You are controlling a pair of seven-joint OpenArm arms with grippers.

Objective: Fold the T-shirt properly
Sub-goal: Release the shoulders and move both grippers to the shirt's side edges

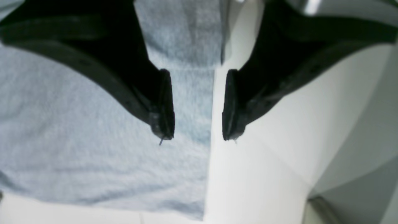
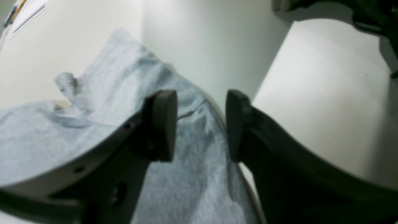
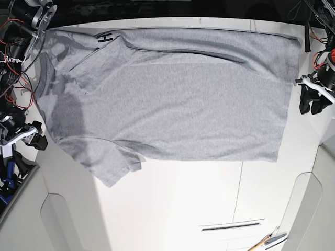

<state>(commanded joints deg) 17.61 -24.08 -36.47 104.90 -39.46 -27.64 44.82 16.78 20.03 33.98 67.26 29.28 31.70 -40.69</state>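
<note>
The light grey T-shirt lies spread flat on the white table, plain side up, with the neck at the left and the hem at the right. Its far edge is folded over, and a bit of black lettering shows there. My left gripper is open and empty, just above the shirt's edge, with one finger over the cloth and one over the table. In the base view it is by the hem. My right gripper is open and empty over the shirt, by the left side in the base view.
A pen and a small tool lie near the table's front right. A dark slot is set into the table's front. Loose wires hang along the left arm. The table edge drops off at the right.
</note>
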